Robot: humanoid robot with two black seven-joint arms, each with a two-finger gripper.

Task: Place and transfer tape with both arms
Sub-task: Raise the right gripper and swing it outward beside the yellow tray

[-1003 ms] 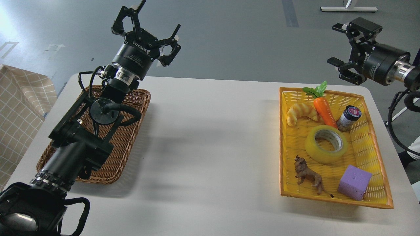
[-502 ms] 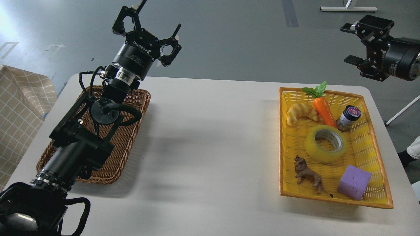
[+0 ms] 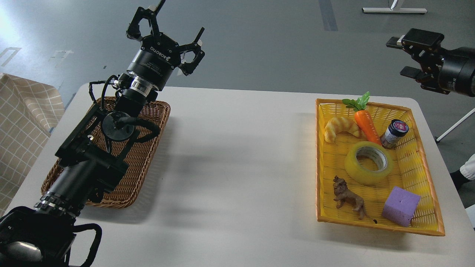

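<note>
On the near right of the white counter (image 3: 237,178) sits a yellow plastic basket (image 3: 430,193) with an orange rim. Nearest in it are a purple foam cube (image 3: 400,206), at its near right corner, and a brown toy lion (image 3: 347,197) just left of the cube. Behind them, in the middle of the basket, the tape (image 3: 368,162) lies flat on its side — a translucent yellow roll with its grey-white core facing up, apart from both end effectors. Farther back stand a small dark-lidded jar (image 3: 394,133) on the right, a toy carrot (image 3: 364,122) with green leaves beside it, touching or nearly touching the far edge of the tape, and a toy croissant (image 3: 339,127) at the far left of the basket.

On the left side of the counter lies a brown wicker basket (image 3: 144,163). The left arm (image 3: 96,155) rises over it from the near left corner, and the left end effector (image 3: 165,27) is held high beyond the far edge of the counter, its fingers spread open and holding nothing.

At the far right, the right end effector (image 3: 410,55) hangs above the floor beyond the counter's far right corner — well above and behind the yellow basket, its fingers parted and empty, pointing left.

To the far left of the counter a beige checked cloth (image 3: 22,122) shows.
</note>
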